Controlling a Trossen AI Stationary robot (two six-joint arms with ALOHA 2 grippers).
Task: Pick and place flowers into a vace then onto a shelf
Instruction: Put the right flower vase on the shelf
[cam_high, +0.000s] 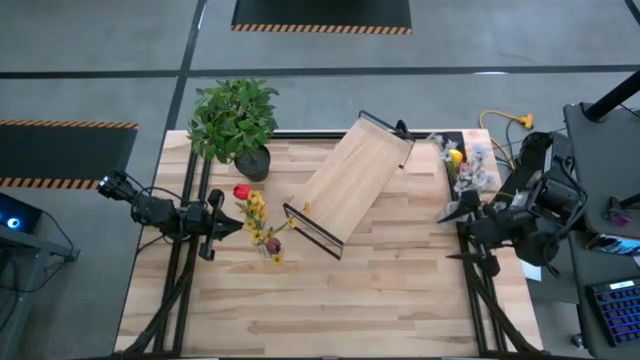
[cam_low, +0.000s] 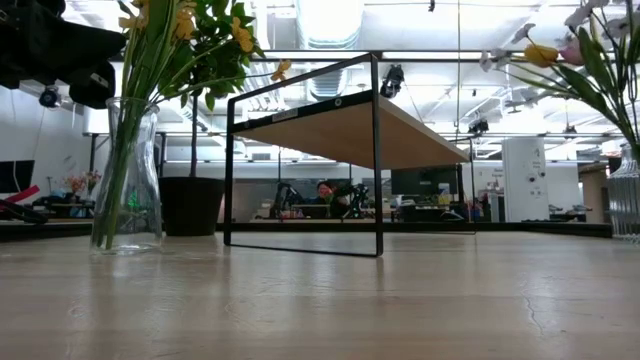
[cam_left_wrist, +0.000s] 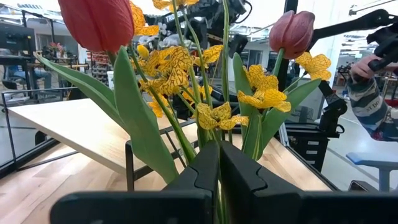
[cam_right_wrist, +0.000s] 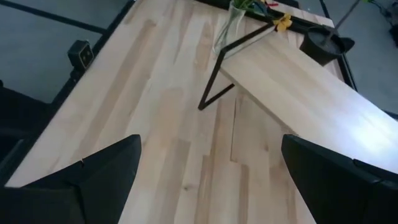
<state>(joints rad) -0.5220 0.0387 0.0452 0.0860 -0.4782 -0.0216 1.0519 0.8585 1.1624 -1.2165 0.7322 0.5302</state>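
A clear glass vase (cam_low: 125, 180) stands on the table's left half and holds red tulips and yellow flowers (cam_high: 255, 222), which fill the left wrist view (cam_left_wrist: 205, 93). My left gripper (cam_high: 228, 226) is level beside the bunch above the vase's mouth, shut on a stem (cam_left_wrist: 219, 180). The pale wood shelf (cam_high: 355, 180) on its black frame stands askew at the table's middle (cam_low: 350, 125). A second bunch (cam_high: 465, 165) stands in a glass vase (cam_low: 625, 190) at the far right. My right gripper (cam_right_wrist: 211, 180) hovers open near the right edge (cam_high: 462, 212), touching nothing. My left gripper pinches a thin green stem (cam_left_wrist: 219, 198) between its two fingers, coming level from the table's left. Only a green sliver shows between the fingers. The stem belongs to the bunch that rises upright from the vase; whether more than one stem is caught I cannot tell.
A bushy green plant in a dark pot (cam_high: 240, 125) stands at the far left, close behind the vase. The shelf's near corner (cam_high: 300, 215) is right of the flowers. Bare planks stretch along the near half (cam_high: 350, 300). A person's sleeve (cam_left_wrist: 370, 99) shows beyond the table.
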